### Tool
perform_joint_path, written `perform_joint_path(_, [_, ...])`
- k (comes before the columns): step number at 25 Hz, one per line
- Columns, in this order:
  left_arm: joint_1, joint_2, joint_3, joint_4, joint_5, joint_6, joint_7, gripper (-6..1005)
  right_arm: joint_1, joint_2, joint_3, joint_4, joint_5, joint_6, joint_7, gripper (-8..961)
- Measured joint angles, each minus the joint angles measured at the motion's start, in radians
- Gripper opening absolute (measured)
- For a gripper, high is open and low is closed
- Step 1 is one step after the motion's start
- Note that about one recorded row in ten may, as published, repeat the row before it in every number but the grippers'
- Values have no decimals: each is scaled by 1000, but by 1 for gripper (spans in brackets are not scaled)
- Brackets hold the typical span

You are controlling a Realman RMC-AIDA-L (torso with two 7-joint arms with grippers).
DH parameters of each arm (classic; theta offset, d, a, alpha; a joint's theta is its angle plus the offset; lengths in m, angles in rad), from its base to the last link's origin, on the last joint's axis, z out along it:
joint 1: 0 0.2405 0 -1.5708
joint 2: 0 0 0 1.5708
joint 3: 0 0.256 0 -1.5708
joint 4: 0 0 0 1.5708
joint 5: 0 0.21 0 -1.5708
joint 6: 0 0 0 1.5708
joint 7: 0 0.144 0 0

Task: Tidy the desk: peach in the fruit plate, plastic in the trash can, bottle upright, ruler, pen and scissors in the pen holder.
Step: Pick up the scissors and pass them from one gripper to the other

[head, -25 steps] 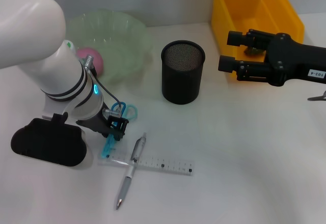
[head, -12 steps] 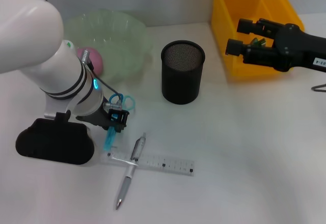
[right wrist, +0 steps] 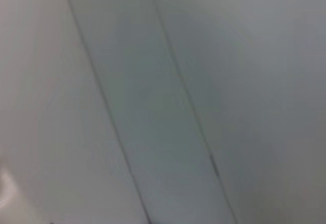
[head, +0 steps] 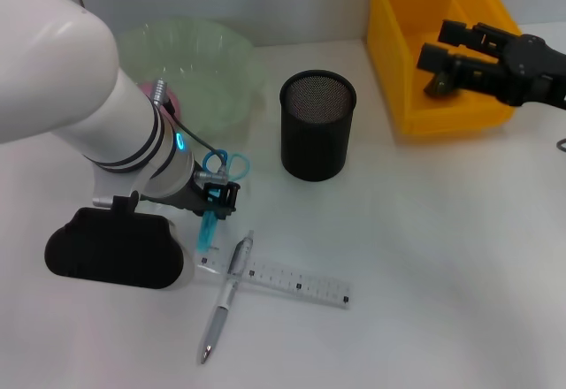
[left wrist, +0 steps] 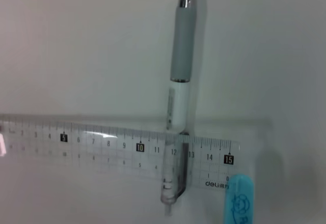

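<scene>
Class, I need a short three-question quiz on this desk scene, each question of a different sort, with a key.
1. True or false: the pen lies across the ruler.
2. What does the left end effector hold? A) peach B) scissors C) pen
3. Fill in: the right end effector hovers over the ____ bin.

Key: 1 true; 2 B; 3 yellow.

The left gripper (head: 215,202) now sits closer to the black pen holder (head: 317,125), and the blue scissors (head: 215,196) come along with it. The right gripper (head: 439,44) is farther back now, over the yellow bin (head: 402,62).
</scene>
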Motion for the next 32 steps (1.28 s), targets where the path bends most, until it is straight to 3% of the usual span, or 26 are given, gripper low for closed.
perform_joint_path(8, [8,-5,-5,29,26,-7,-27,225,15,-5,13,49,10,65,141,824])
perform_joint_path(16, [36,-6,-12,96,79,-9,-56,227,16,-5,15,69,10,64,150,824])
perform_joint_path(26, [32,-1,-13,93,81,-33,-55,229,27,-5,9,78,10,67,153,825])
perform_joint_path(32, [38,-3,-14,123,101,-37,-75,231,47,-7,19,116,11,110,310,825])
